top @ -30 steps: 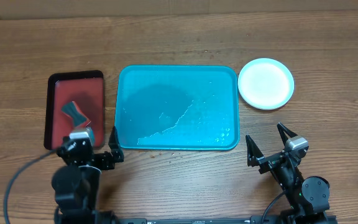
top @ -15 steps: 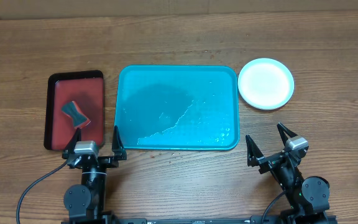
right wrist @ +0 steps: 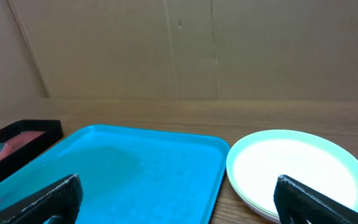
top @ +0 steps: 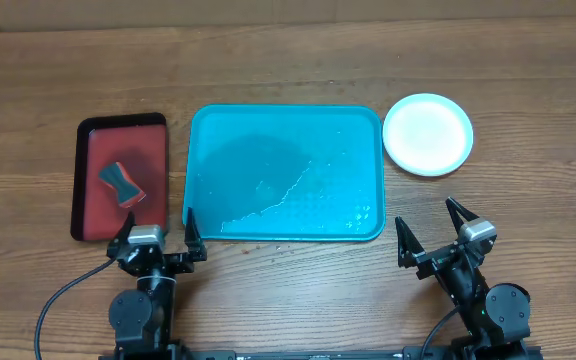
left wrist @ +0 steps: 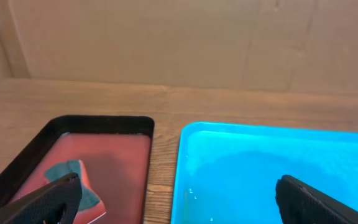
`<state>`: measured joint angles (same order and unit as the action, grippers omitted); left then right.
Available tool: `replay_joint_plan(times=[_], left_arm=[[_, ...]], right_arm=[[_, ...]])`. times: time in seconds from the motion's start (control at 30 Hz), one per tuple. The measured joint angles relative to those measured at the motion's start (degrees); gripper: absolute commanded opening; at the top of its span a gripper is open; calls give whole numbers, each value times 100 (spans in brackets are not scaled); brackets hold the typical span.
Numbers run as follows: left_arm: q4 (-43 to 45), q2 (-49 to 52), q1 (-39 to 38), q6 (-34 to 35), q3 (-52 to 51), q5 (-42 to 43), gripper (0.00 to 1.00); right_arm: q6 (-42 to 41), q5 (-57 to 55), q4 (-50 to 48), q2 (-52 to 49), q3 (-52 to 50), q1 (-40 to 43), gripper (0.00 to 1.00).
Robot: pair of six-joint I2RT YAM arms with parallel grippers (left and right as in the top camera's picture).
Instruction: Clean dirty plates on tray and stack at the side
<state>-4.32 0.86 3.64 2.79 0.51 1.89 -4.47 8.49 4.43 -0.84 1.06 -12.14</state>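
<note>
The teal-blue tray [top: 286,172] lies at the table's middle with no plates on it, only wet streaks; it also shows in the left wrist view [left wrist: 272,168] and right wrist view [right wrist: 135,174]. The plates [top: 427,134] sit stacked to the tray's right, pale mint on top, with other rims under it in the right wrist view [right wrist: 297,168]. My left gripper [top: 155,236] is open and empty by the tray's near-left corner. My right gripper [top: 434,238] is open and empty, near the front edge below the stack.
A red tray with a black rim [top: 120,188] lies left of the teal tray and holds a teal and red sponge [top: 121,182]; both show in the left wrist view [left wrist: 104,162]. A cardboard wall stands at the far edge.
My left arm has come down a little by the tray's near-left corner. The right arm has not moved.
</note>
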Motion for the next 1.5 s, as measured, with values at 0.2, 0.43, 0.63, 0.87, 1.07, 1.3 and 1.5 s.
replay_joint_plan(times=[0.2, 0.43, 0.63, 0.87, 1.07, 1.3, 1.5], left_arm=[[0, 0, -219, -245, 0, -42, 100], [-2, 0, -216, -258, 0, -42, 100], [-2, 0, -216, -258, 0, -42, 100], [-2, -2, -216, -258, 0, -42, 100], [-2, -2, -216, -258, 0, -44, 100], [-2, 0, -216, -258, 0, -44, 100], [-2, -2, -216, -258, 0, -42, 100]], right_arm=[[-2, 2, 4, 0, 0, 0, 100], [0, 0, 2, 0, 0, 0, 100], [2, 2, 0, 0, 0, 0, 100], [0, 2, 2, 0, 0, 0, 100], [2, 2, 2, 0, 0, 0, 100], [0, 0, 2, 0, 0, 0, 100], [0, -9, 2, 0, 0, 2, 100]])
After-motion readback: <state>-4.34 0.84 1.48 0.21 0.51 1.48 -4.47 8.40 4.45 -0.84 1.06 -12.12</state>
